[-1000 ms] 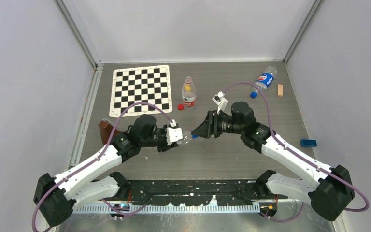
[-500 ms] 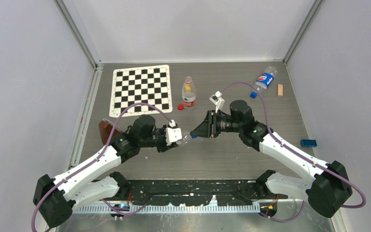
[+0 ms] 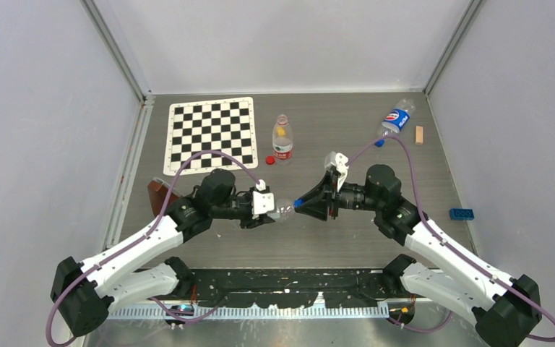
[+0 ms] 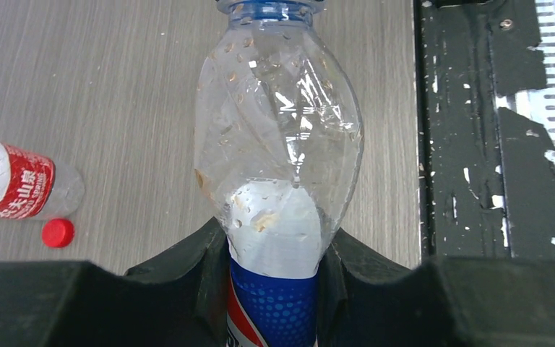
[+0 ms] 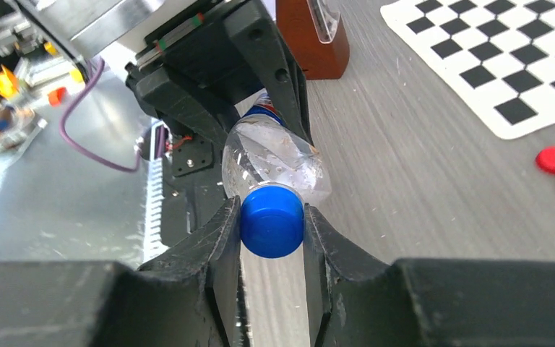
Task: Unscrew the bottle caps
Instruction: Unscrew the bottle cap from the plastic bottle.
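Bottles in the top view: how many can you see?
3. A red-label bottle lies by the checkerboard; a blue-label bottle lies far right; a third bottle is held by the left gripper. None seem hidden.

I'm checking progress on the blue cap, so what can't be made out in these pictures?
- Right wrist: the blue cap, pinched by the right gripper, hides the threads; loosened or not, unclear.
- Left wrist: the top edge cuts that cap off the held bottle.
- Top: the left gripper covers most of that bottle.
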Robot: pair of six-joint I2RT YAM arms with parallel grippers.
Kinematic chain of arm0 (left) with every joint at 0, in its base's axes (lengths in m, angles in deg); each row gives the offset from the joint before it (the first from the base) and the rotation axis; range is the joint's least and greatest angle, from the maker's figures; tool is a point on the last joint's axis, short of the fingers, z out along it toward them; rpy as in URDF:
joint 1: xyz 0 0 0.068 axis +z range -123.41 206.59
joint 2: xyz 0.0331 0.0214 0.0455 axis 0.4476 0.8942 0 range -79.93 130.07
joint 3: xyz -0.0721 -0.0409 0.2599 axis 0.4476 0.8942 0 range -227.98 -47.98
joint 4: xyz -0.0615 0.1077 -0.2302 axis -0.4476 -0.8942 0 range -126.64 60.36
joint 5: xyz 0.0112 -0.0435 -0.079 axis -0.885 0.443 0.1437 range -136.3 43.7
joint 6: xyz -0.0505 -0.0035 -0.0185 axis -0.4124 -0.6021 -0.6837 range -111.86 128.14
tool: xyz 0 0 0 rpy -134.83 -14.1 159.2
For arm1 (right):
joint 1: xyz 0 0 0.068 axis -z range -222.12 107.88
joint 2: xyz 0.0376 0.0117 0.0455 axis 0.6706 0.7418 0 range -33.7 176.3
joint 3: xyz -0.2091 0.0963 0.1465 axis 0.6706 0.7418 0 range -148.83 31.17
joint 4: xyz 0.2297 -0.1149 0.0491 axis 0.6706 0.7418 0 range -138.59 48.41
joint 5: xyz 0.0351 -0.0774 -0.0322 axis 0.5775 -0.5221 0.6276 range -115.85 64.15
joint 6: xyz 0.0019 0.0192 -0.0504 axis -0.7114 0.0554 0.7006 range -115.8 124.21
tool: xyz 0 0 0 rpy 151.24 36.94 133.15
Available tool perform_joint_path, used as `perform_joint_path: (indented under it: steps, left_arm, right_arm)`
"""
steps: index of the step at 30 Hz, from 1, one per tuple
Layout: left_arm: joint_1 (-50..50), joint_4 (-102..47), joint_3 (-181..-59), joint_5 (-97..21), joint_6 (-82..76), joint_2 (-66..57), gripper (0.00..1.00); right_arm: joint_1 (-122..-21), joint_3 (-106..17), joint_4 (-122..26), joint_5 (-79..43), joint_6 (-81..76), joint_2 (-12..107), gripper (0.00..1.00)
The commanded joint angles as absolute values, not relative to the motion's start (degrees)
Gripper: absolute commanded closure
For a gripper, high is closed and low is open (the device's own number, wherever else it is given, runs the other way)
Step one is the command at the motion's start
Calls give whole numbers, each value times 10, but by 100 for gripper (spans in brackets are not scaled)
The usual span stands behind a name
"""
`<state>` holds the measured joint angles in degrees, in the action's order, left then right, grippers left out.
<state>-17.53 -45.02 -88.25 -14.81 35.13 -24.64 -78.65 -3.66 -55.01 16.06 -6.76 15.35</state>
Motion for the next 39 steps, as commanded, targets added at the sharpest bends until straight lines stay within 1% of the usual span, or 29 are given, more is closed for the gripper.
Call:
perform_joint_path:
  steps: [1,5,13,19,23,26,30,34,36,37,38,39]
  left_arm:
    - [-168,-467,-895,-117,335,-241,100]
    - [-168,-483,-903,-89,338,-240,100]
    - [-168,-500,-914,-60,344,-227,100]
    - [-168,-519,-926,-50,344,-217,100]
    - [-168,-538,-939,-40,343,-209,100]
    - [-167,-553,-950,-28,336,-199,100]
    - [-153,-574,-970,12,325,-180,100]
    - [-145,-579,-978,14,319,-168,100]
    - [-145,-565,-967,-10,320,-172,100]
    - [-145,-554,-958,-26,320,-177,100]
    - [-145,-541,-948,-43,320,-185,100]
    - [-145,-528,-937,-64,320,-192,100]
  right_arm:
    - [-790,-62,-545,259,103,126,100]
    - [-791,-54,-513,284,200,109,100]
    - [-792,-28,-505,280,314,84,100]
    - [-795,-17,-451,289,436,82,100]
    - [-795,-25,-429,279,472,90,100]
    - [-795,-40,-384,273,517,97,100]
    - [-795,-61,-336,267,560,111,100]
    - [-795,-61,-342,271,568,118,100]
    - [-795,-51,-383,258,528,116,95]
    - [-795,-42,-401,246,508,112,84]
    - [-795,-39,-425,243,484,109,78]
    - [-795,-34,-431,241,476,102,64]
